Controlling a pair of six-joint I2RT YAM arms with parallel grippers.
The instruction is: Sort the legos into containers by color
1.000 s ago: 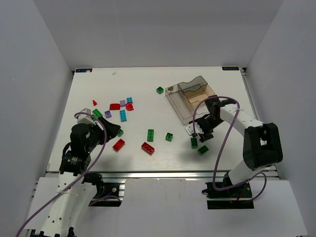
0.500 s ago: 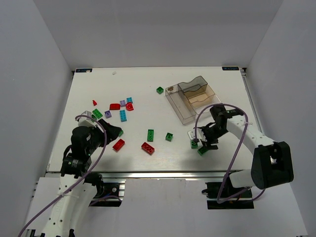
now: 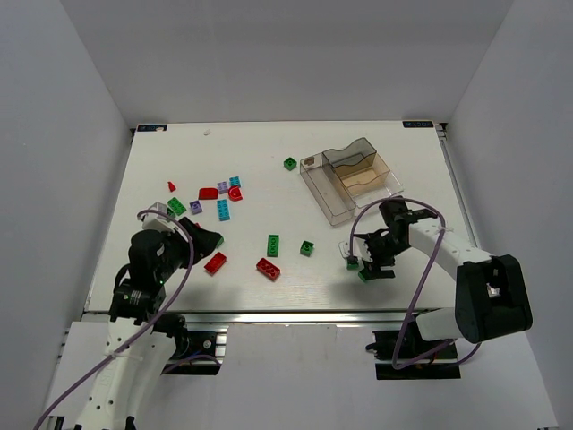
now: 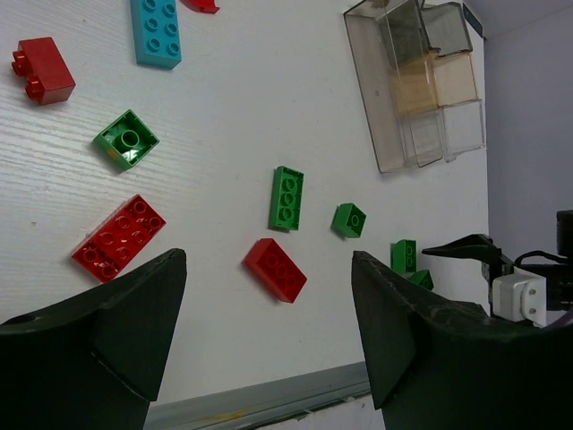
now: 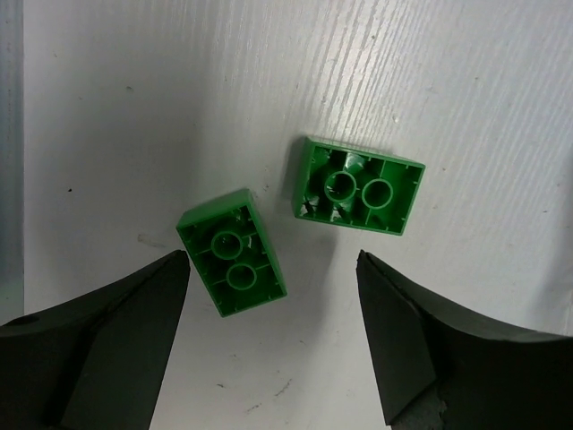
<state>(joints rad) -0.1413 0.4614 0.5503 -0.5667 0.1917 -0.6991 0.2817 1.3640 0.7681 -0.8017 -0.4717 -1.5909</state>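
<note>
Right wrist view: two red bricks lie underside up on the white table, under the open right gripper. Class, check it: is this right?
One detail is wrong: the colour. The right wrist view shows two green bricks, not red ones, lying underside up on the white table, under the open right gripper.

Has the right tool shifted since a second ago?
Yes: the right tool moved away from the tray, toward the table's near edge.
</note>
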